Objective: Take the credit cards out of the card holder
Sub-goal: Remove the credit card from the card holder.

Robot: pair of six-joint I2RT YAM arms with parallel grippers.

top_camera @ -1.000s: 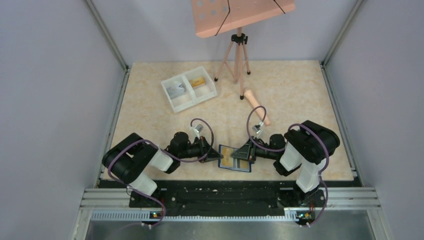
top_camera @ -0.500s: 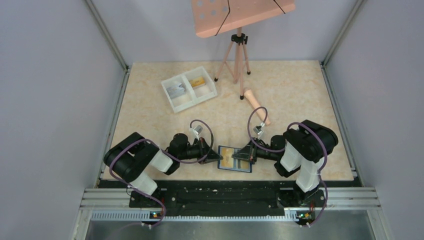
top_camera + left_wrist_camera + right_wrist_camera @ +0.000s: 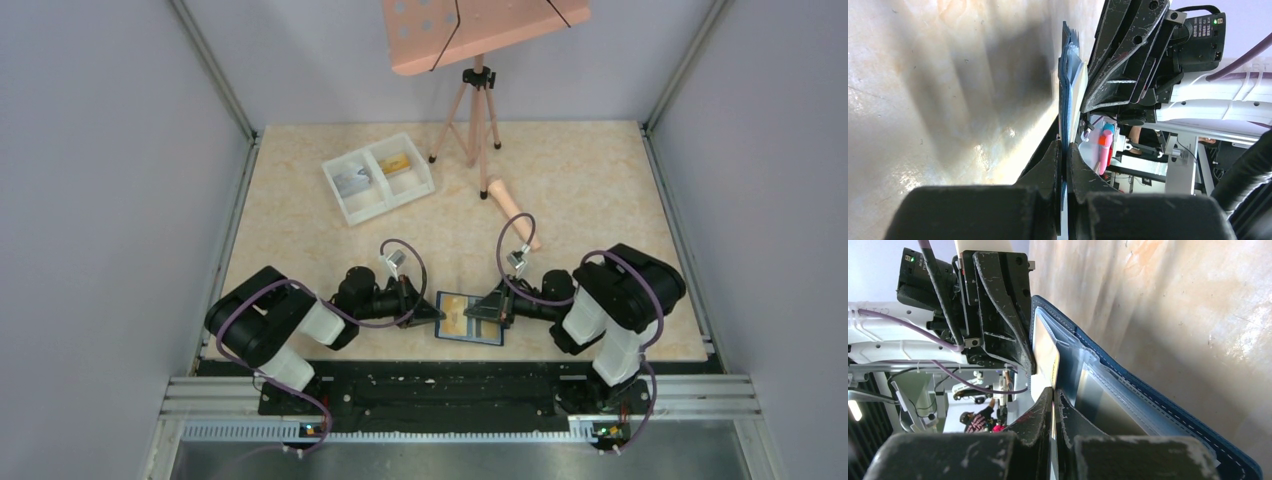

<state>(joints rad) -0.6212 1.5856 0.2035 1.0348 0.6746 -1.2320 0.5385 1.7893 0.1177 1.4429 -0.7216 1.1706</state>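
Note:
The blue card holder (image 3: 467, 334) lies open near the table's front edge, between the two arms. My left gripper (image 3: 436, 311) is shut on its left edge; in the left wrist view the thin blue edge (image 3: 1066, 100) runs between the jaws. My right gripper (image 3: 482, 313) is shut on a yellow-orange credit card (image 3: 458, 318) that sticks out of a slot. In the right wrist view the card (image 3: 1046, 357) stands in front of the pale slots of the card holder (image 3: 1128, 385). Two more cards lie in the white tray, one grey-silver (image 3: 352, 180), one yellow-orange (image 3: 398, 165).
A white two-compartment tray (image 3: 378, 200) stands at the back left. A pink tripod (image 3: 476, 110) with a pink board stands at the back centre. A pink cylinder (image 3: 514, 212) lies behind the right arm. The table's front edge is right by the card holder.
The two grippers and the card holder have barely shifted. The right arm's elbow has moved slightly to the right.

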